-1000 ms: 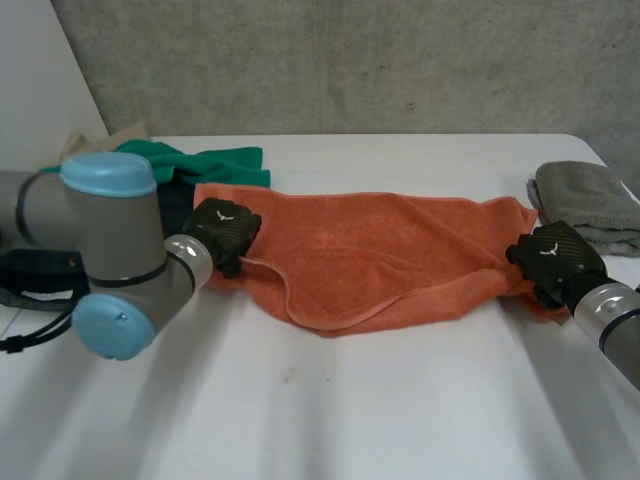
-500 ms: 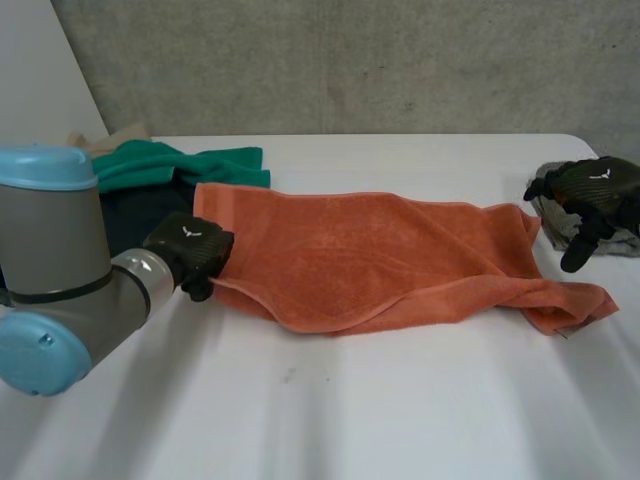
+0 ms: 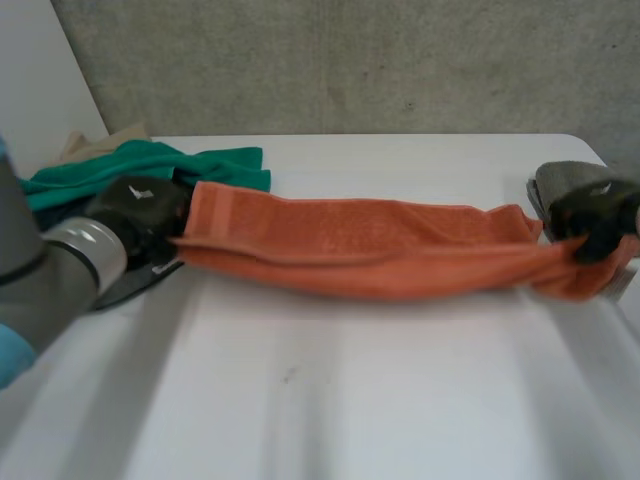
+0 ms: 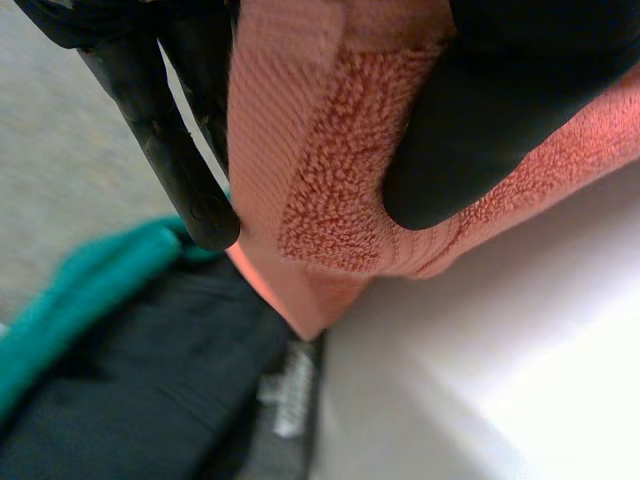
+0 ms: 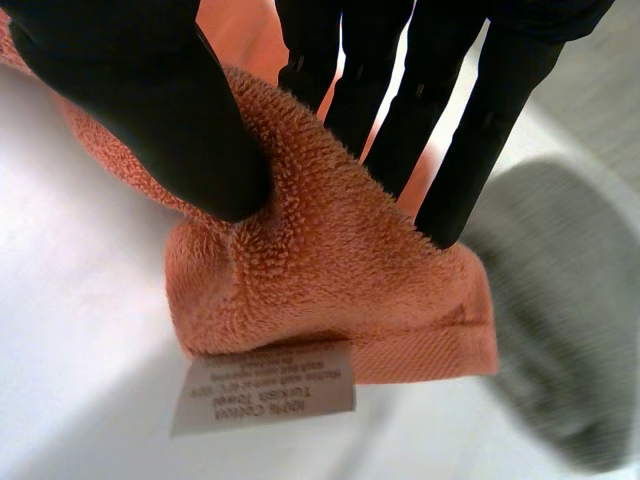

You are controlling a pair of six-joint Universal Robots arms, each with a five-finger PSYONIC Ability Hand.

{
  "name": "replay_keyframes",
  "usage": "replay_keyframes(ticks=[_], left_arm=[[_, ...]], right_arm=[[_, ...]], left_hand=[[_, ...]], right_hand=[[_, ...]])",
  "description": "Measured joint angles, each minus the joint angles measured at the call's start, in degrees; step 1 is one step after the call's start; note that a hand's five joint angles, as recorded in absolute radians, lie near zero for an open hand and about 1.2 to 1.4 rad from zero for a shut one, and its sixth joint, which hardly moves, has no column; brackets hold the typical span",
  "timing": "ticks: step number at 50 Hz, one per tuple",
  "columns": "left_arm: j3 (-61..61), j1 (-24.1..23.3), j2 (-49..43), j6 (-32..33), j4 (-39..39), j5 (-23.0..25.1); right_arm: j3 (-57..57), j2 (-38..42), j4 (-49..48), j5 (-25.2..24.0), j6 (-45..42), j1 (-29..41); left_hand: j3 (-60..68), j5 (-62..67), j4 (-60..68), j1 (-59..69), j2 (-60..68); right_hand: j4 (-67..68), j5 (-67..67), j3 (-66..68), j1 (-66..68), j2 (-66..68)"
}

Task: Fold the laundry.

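Observation:
An orange towel (image 3: 370, 255) hangs stretched in a long band across the white table (image 3: 330, 400), lifted between my two hands. My left hand (image 3: 140, 215) pinches its left end; in the left wrist view the thumb (image 4: 490, 110) presses the orange towel (image 4: 330, 190) against the fingers (image 4: 165, 150). My right hand (image 3: 592, 218) grips the right end. The right wrist view has thumb (image 5: 160, 110) and fingers (image 5: 430, 120) pinching the orange towel (image 5: 330, 290), whose white label (image 5: 265, 388) dangles below.
A green cloth (image 3: 150, 165) and a dark garment (image 4: 130, 390) lie at the table's back left, behind my left hand. A folded grey towel (image 3: 580, 185) sits at the right edge, behind my right hand.
The right hand let go, rose toward the grey towel, then took the towel's right end again. Both hands have moved apart and lifted, pulling the towel into a taut narrow band.

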Motion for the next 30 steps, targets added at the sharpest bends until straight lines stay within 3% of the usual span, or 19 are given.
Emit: replay_keyframes(ticks=[8, 16, 23, 30], left_arm=[[0.5, 4.3, 13.2, -4.5, -0.7, 0.2], [0.1, 6.1, 17.3, -5.0, -3.7, 1.9], [0.4, 6.2, 7.9, -4.6, -4.6, 3.4], [15.0, 3.8, -10.0, -2.2, -1.6, 2.0]], right_arm=[[4.0, -19.2, -1.7, -2.5, -2.8, -4.5], [10.2, -30.2, -1.4, -6.3, -9.1, -6.7], [16.6, -26.2, -2.5, -6.8, -13.5, -6.4], [10.5, -11.5, -9.8, -0.2, -12.2, -2.4]], left_hand=[[0.1, 0.0, 0.0, 0.0, 0.0], [0.3, 0.0, 0.0, 0.0, 0.2], [0.3, 0.5, 0.0, 0.0, 0.2], [0.3, 0.5, 0.0, 0.0, 0.2]], right_hand=[[0.1, 0.0, 0.0, 0.0, 0.0], [0.2, 1.0, 0.2, 0.0, 0.0], [0.2, 1.3, 0.2, 0.0, 0.0], [0.2, 1.3, 0.3, 0.1, 0.0]])
